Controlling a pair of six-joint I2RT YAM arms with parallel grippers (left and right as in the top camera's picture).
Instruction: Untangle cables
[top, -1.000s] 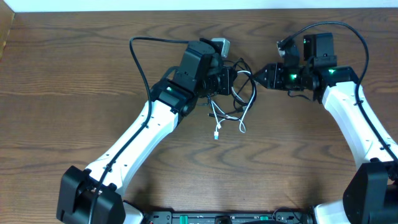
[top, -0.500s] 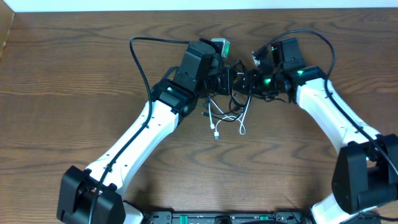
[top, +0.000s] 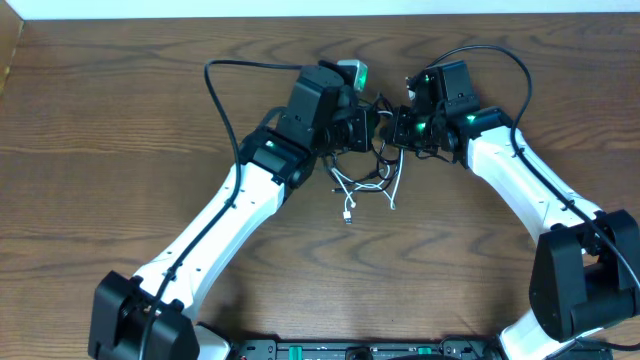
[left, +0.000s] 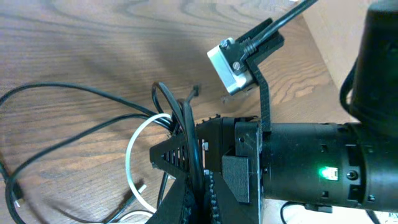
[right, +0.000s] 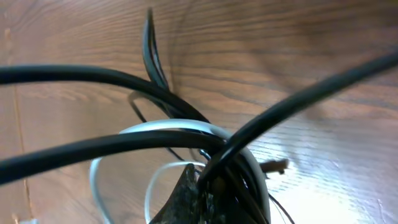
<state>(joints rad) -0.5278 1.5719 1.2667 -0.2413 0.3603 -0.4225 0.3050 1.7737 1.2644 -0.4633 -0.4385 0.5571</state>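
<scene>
A dark brown wood-grain tabletop (top: 120, 150) fills the overhead view. A white strip (top: 300, 6) runs beyond its far edge, and a paler tan surface (top: 6, 50) shows past the far left corner. In the right wrist view, soft light glares off the grain.

Counted on one table (top: 100, 120): two arms, the left arm (top: 240, 200) and the right arm (top: 520, 175), with one gripper apiece, the left gripper (top: 373, 128) and the right gripper (top: 394, 130), both at the tangle. Found in the tangle two cables (top: 378, 160), one white cord (left: 129, 158) and one black cord (right: 62, 73), with two white plug ends (top: 348, 215) just below the tangle in the overhead view. Noted also one grey camera block (top: 355, 72) just above the tangle and two thick black leads (top: 250, 65), one per arm.
</scene>
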